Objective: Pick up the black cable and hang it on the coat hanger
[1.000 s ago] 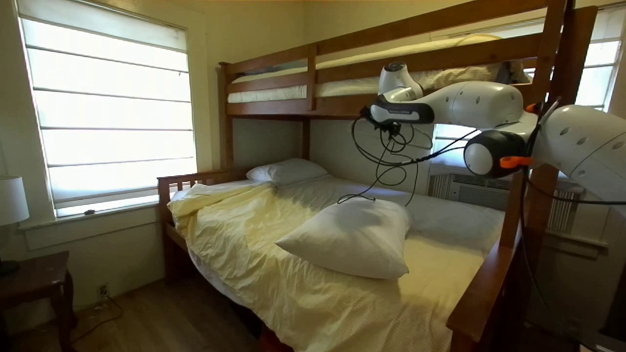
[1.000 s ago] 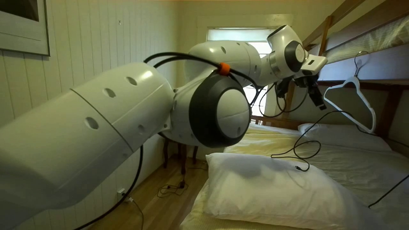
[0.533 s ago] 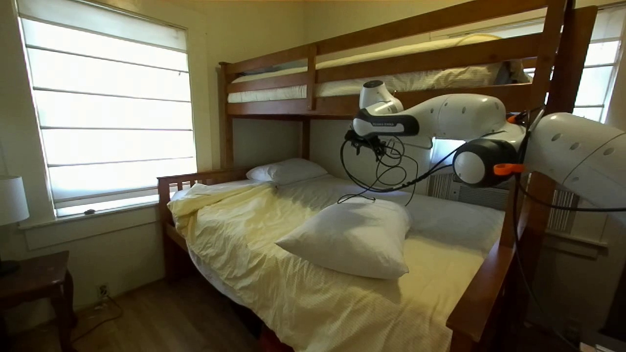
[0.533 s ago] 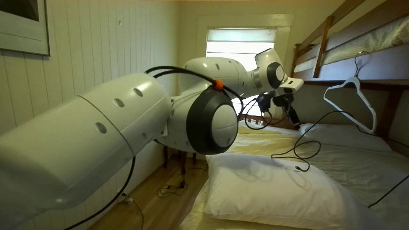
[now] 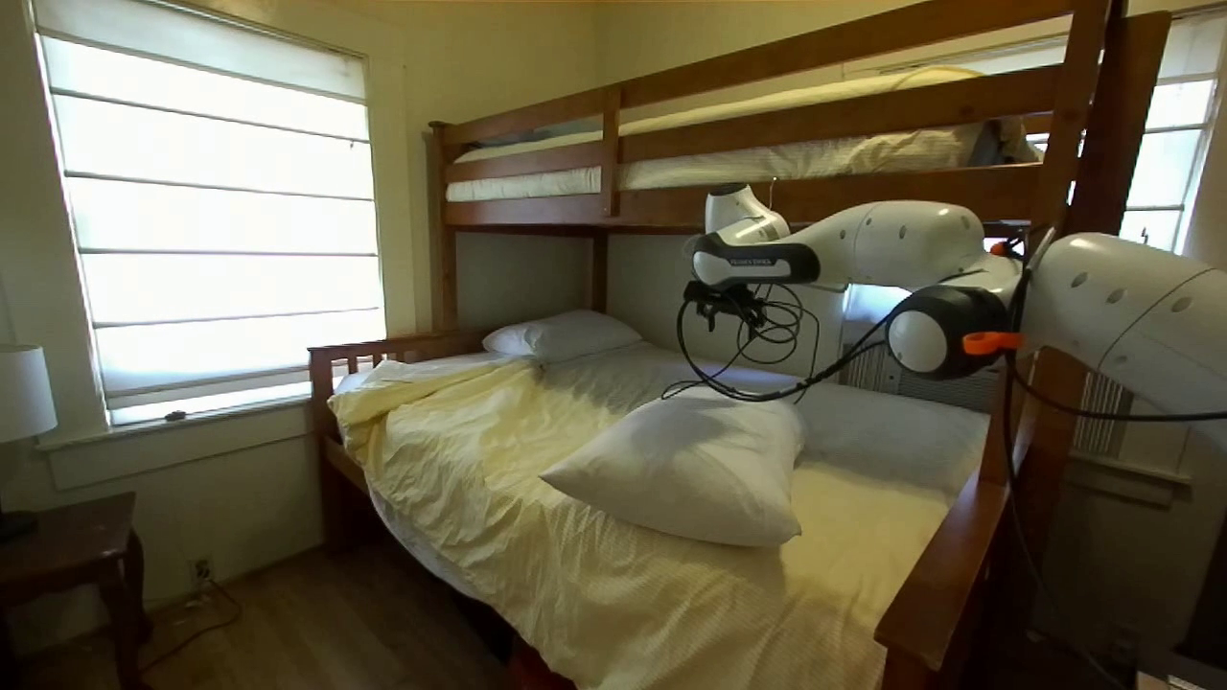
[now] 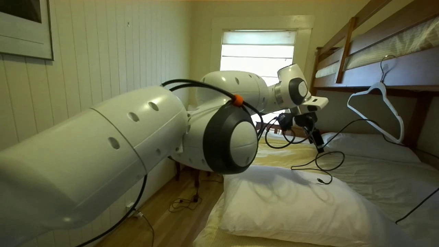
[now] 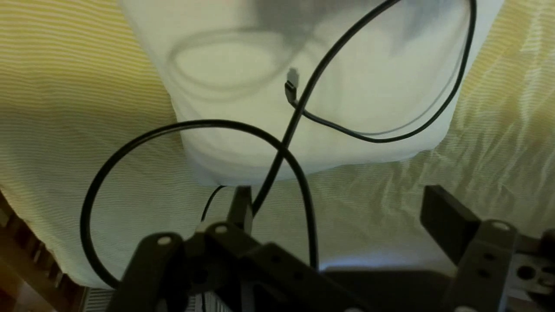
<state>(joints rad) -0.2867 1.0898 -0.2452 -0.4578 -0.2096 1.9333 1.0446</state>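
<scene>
The jaws are spread wide. Small letters (image 5: 751, 261) on the arm (image 5: 911, 235) are too blurry to read. The wrist view shows the black cable (image 7: 377, 140) in big loops near the jaws; I can't tell if any of it is between them. Its plug (image 7: 290, 91) is on or just over the pillow (image 7: 360, 86), pointing up and a bit left there. In an exterior view, the cable runs from the pillow up and right, past the hanger (image 6: 379, 85). The hanger hangs from the rail (image 6: 363, 76), its bottom sloping down to the right. The pillow sits on the yellow surface (image 5: 844, 556).
</scene>
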